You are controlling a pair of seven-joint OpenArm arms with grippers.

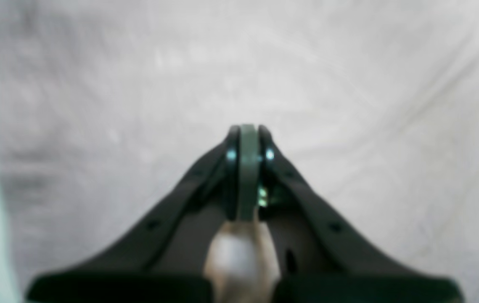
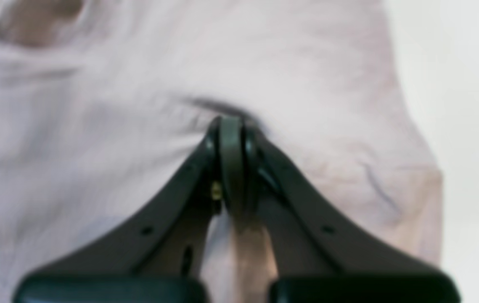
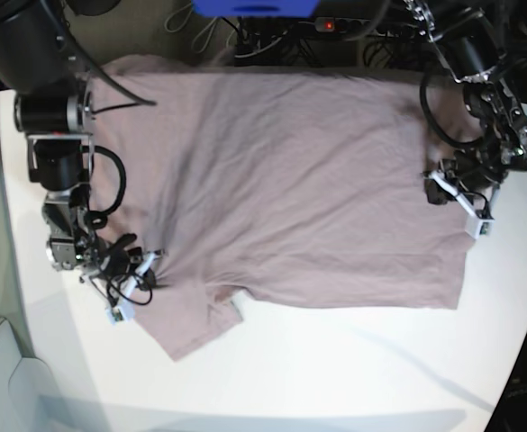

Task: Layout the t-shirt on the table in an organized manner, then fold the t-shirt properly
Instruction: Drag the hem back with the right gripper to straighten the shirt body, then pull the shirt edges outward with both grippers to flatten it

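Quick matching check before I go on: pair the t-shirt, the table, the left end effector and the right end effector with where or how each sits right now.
Things:
1. t-shirt
2. table
3. left end effector
4. right end effector

States:
A. shut, at the shirt's edge on the base view's right
B. bare white along the near edge
C. spread across the tabletop, mauve
D. shut, near a sleeve on the base view's left

Pairs: 1-C, 2-B, 3-A, 4-D

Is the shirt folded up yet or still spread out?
Spread out. In the base view the shirt lies open and flat on the table, one sleeve sticking out, with only small wrinkles and no fold.
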